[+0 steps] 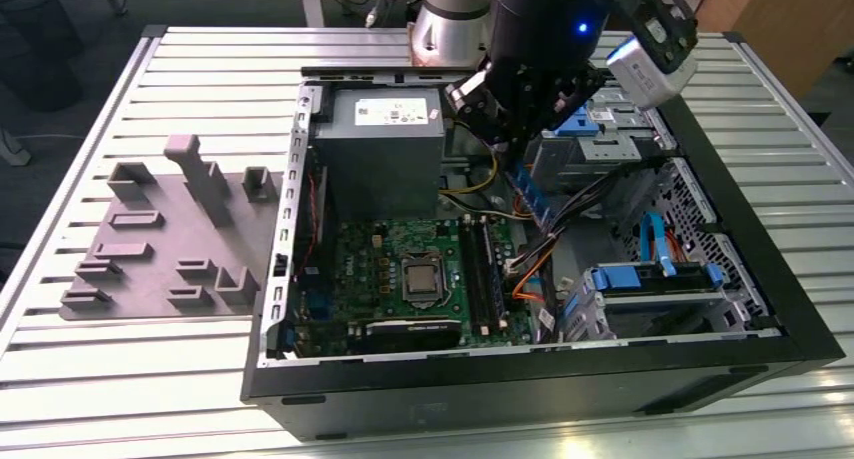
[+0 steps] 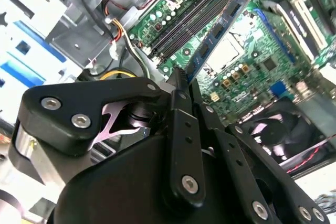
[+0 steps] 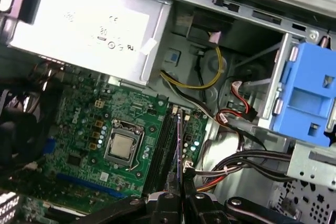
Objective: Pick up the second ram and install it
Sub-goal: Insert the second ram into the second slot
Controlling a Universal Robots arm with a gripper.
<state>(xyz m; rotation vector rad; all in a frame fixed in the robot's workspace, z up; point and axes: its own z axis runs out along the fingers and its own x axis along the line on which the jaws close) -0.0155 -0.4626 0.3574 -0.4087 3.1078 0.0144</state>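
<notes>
On the exterior view's left a grey fixture (image 1: 167, 234) lies beside the open case (image 1: 534, 389). Further right the gripper (image 1: 514, 139) is pinched almost closed on the second ram (image 1: 530, 192), above the green board (image 1: 387, 269). The first wrist view shows the stick edge-on over the black sockets (image 3: 160, 150). The second wrist view shows its chip-studded face.

The arm (image 1: 451, 14) points steeply downward, its gripper (image 2: 184, 77) clamped tight onto the second ram (image 2: 218, 30).
</notes>
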